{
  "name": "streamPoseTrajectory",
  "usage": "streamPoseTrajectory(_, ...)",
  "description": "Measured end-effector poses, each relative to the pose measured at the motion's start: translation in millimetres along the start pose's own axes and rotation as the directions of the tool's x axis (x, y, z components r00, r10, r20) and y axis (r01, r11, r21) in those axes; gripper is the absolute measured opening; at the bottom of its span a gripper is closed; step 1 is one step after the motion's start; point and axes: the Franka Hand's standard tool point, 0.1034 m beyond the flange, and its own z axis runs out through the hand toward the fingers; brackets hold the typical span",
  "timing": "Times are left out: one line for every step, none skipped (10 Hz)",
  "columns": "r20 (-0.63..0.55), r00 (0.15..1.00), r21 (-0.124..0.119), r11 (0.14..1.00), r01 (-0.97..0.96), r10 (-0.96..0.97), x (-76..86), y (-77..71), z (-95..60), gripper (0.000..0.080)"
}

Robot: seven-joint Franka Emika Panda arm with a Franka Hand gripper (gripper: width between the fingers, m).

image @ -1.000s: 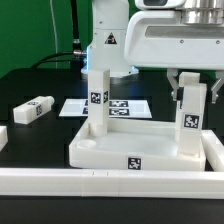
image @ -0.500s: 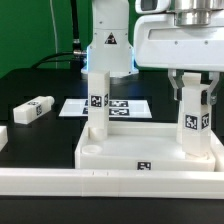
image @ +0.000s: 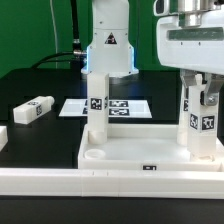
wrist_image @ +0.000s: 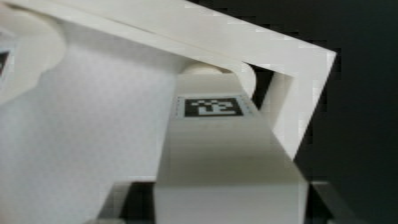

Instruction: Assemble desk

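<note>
The white desk top (image: 130, 150) lies on the black table with its raised rim up. One white leg (image: 96, 104) stands upright in its far corner on the exterior view's left. A second leg (image: 200, 118) stands upright in the corner on the right. My gripper (image: 200, 88) is shut on this leg's upper part. In the wrist view the same leg (wrist_image: 222, 160) fills the space between my dark fingers (wrist_image: 135, 200), with the desk top's rim (wrist_image: 285, 60) beyond it. A loose leg (image: 33, 109) lies on the table at the left.
The marker board (image: 108, 106) lies flat behind the desk top. A long white rail (image: 100, 183) edges the table's front. The arm's white base (image: 108, 45) stands behind the board. Another white part (image: 3, 137) shows at the left edge.
The desk top and my gripper with the held leg have shifted toward the exterior view's right. The desk top's right end now lies against the frame's edge.
</note>
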Motion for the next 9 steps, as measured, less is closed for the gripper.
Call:
streamPoseTrajectory(0.0,0.999,0.0,0.999,-0.039,0.039,-2.1,-0.1,0.0,0.029)
streamPoseTrajectory(0.0,1.0,0.0,1.0,-0.021,0.021,-1.5,-0.2,0.0,0.029)
streamPoseTrajectory(0.0,1.0,0.0,1.0,0.018,-0.018,-1.5,-0.1,0.1,0.0403)
streamPoseTrajectory(0.0,0.999,0.0,0.999,0.053,-0.053,-1.0,0.0,0.1,0.0403)
streamPoseTrajectory(-0.001,0.995,-0.002,0.995,0.098,-0.098,-2.2,0.0,0.2,0.0596)
streamPoseTrajectory(-0.007,0.975,0.0,0.975,0.223,-0.223,-4.1,-0.8,0.3,0.0633)
streamPoseTrajectory(-0.009,0.955,0.006,0.955,0.296,-0.296,-7.6,-2.1,0.5,0.0633)
streamPoseTrajectory(-0.008,0.94,0.005,0.94,0.341,-0.341,-12.2,-2.1,0.8,0.0646)
streamPoseTrajectory(-0.009,0.896,0.005,0.896,0.443,-0.443,-13.8,-2.6,0.6,0.0646)
